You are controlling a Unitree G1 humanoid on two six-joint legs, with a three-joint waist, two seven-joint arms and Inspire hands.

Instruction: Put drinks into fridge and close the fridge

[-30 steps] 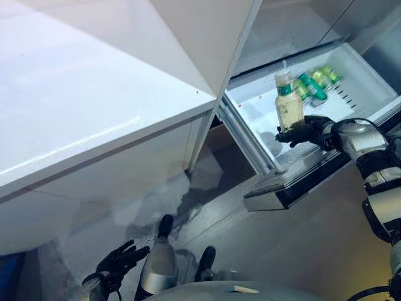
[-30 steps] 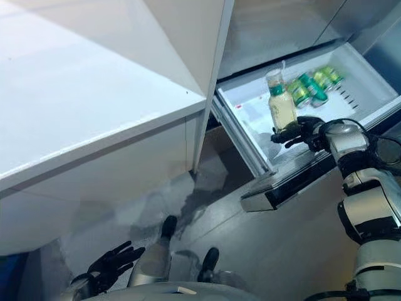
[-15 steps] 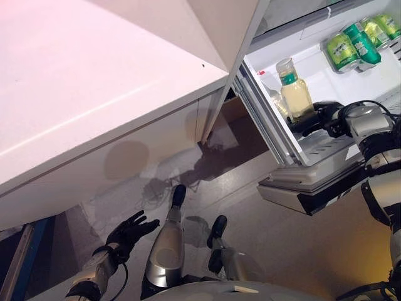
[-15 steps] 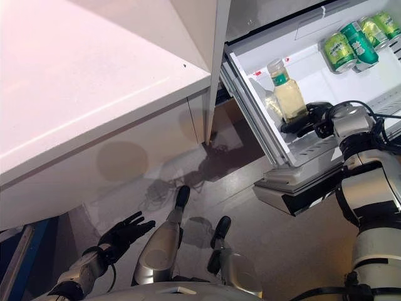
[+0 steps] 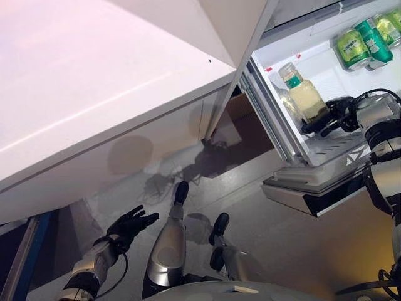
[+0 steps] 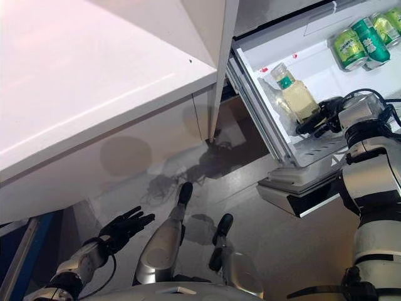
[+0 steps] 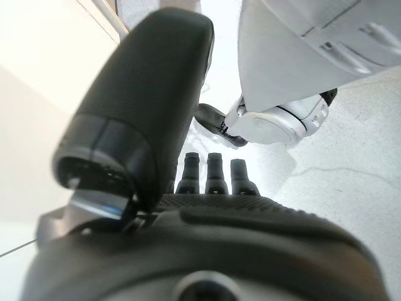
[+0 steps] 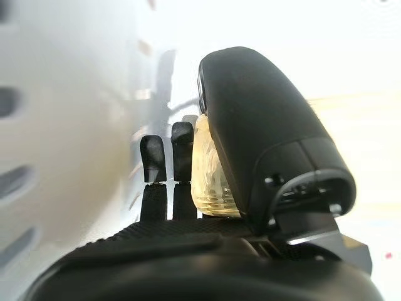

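The fridge's white drawer stands pulled open at the right. My right hand is shut on the base of a bottle of pale yellow drink with a green neck band, held tilted inside the drawer near its front left corner. In the right wrist view the thumb and fingers close round the bottle's base. Green cans lie at the drawer's far end. My left hand is open and empty, low over the floor at the lower left; it also shows in the left wrist view.
A large white counter fills the upper left, its corner close to the drawer's left side. The drawer's dark front panel juts out over the grey floor. A blue object stands at the lower left edge.
The camera has shifted. My right hand has lowered the bottle into the drawer and tilted it. My left hand stays open down by the floor.
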